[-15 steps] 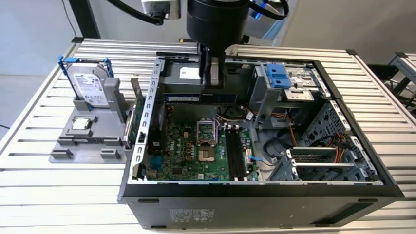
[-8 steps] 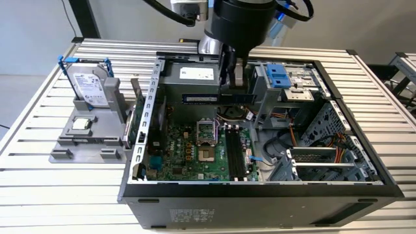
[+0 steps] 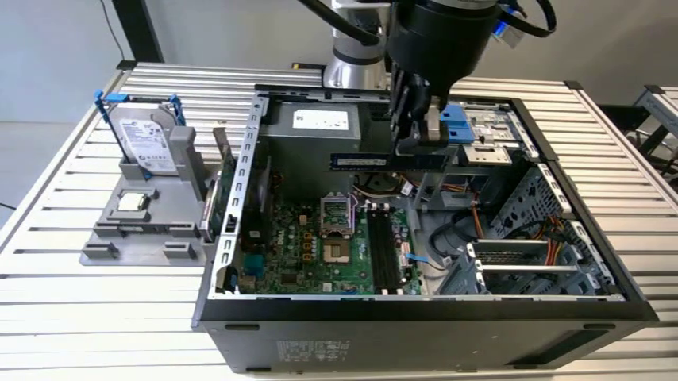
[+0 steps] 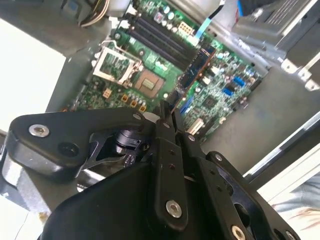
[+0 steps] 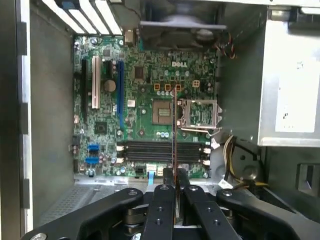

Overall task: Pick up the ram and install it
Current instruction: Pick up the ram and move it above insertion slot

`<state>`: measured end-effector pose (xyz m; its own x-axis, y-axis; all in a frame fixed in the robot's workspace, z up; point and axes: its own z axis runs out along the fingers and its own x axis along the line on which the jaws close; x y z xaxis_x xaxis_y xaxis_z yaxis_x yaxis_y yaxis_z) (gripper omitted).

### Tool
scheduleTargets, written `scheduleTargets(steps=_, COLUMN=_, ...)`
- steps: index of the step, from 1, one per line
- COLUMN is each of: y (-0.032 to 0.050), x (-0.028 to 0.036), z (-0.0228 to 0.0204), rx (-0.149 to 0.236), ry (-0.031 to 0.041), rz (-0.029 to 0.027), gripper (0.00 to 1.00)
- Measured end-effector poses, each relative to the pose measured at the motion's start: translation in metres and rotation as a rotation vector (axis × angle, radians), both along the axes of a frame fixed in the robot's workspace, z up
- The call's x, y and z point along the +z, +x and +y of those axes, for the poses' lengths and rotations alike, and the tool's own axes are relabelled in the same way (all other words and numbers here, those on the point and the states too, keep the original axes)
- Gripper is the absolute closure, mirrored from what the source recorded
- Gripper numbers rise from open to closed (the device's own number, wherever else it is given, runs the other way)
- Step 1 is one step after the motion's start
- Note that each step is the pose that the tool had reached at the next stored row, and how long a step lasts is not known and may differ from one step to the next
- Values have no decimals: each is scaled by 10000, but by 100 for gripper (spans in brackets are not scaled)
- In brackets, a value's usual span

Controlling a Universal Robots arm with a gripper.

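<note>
Gripper (image 3: 414, 151) fingers nearly closed, clamping the ram (image 3: 358, 162). In the exterior view, the stick lies level, projects toward 9 o'clock and is dark blue with a pale label. It hangs above the motherboard (image 3: 317, 246), with the memory slots (image 3: 383, 254) at 6 o'clock.

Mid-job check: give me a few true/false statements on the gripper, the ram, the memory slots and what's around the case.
1. The gripper is shut on the ram. True.
2. The ram is seated in a memory slot. False: it hangs in the air over the motherboard, and the memory slots are empty.
3. The hard drive stands in the grey holder outside the case, on the exterior view's left. True.
4. A cooler covers the CPU socket. False: the socket is bare, its metal frame swung open.
</note>
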<state>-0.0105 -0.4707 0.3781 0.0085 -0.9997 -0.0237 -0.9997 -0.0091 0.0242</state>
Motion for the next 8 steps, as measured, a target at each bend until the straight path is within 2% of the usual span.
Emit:
scheduleTargets(steps=5, y=219, x=0, z=1, rx=-1, ry=-1, rz=25, gripper=100)
scheduleTargets(steps=8, y=253, x=0, z=0, rx=-76, ry=0, rz=30, gripper=100)
